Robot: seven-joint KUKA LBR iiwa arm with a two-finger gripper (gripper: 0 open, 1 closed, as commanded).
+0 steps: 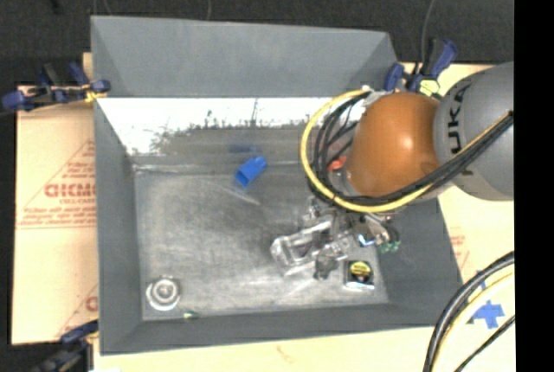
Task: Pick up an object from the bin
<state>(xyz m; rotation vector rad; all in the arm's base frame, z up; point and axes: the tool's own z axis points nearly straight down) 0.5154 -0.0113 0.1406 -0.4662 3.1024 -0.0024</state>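
While the gripper (pixel 305 251) sits low at the bin's (pixel 117 214) lower-right floor, step: approach, by judgement.
Claw state: cannot tell whether open or closed.
Nearest thing: small black-and-yellow block (pixel 357 273), just beside the gripper.
Other things: blue cap (pixel 250 171), round clear lid (pixel 163 293), well apart.
Next move: centre over the block, then close.
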